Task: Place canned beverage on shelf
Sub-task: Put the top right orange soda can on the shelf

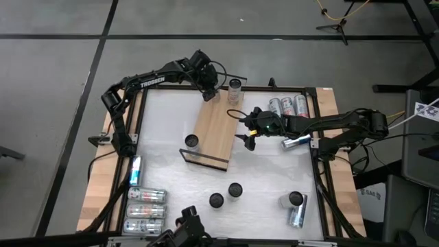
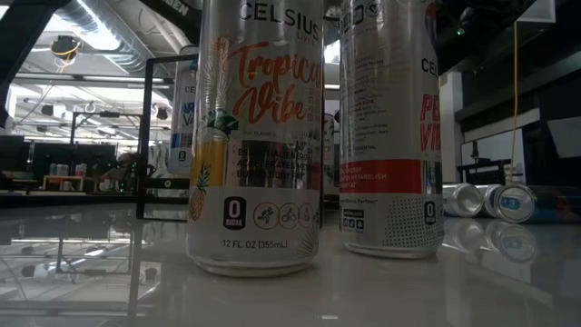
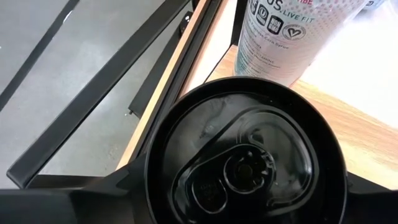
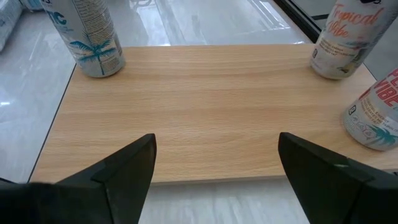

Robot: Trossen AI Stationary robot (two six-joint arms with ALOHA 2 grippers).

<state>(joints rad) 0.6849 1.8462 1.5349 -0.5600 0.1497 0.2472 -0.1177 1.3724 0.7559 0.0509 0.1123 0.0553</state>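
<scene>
My left claw (image 1: 209, 92) sits right over a can (image 3: 245, 165) standing on the far corner of the shelf (image 1: 216, 130); I cannot tell if it grips it. My right claw (image 4: 214, 165) hangs wide open and empty beside the shelf's long edge.

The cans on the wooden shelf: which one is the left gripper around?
The silver can at the light-wood shelf's far corner; the left gripper surrounds it. The other two stand free.
</scene>
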